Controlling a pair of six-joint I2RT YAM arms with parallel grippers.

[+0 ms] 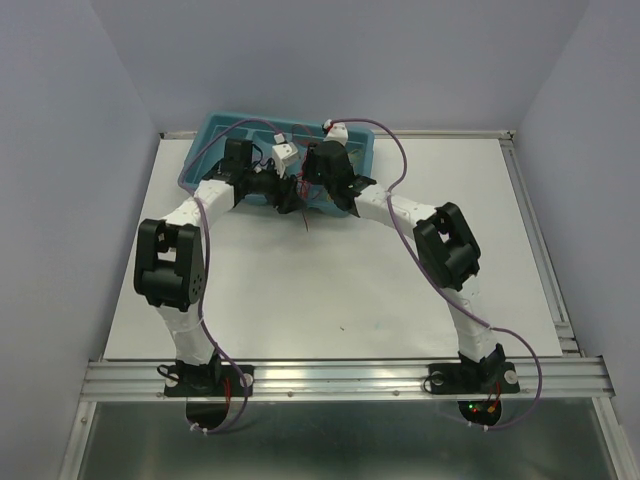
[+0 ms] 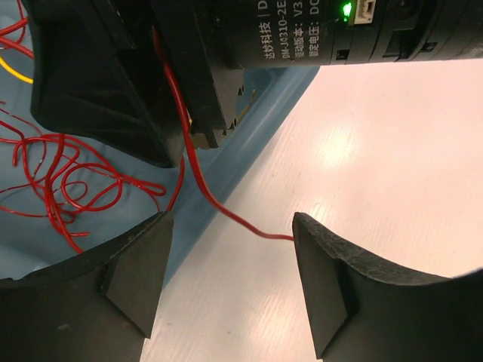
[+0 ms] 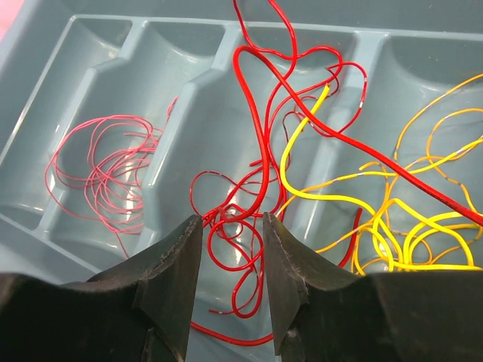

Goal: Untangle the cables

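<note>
Reaching over a blue compartment tray (image 1: 215,130) at the far edge of the white tabletop (image 1: 350,280), both arms hung above the tangled wires. The right jaws stood partly open, a red cable (image 3: 260,151) running down through a gap wider than itself. Pink loops (image 3: 98,173) lay in a compartment to one side of it, with yellow coils (image 3: 302,188) and orange coils (image 3: 438,121) to the other. The left jaws gaped wide and held nothing, straddling the tray's rim where a red strand (image 2: 226,215) trailed its loose end onto the tabletop. A label (image 2: 294,38) on the right arm's black housing read "DM-J4310-2E" and "V3", beside Chinese characters and a lit green light (image 2: 346,10).
</note>
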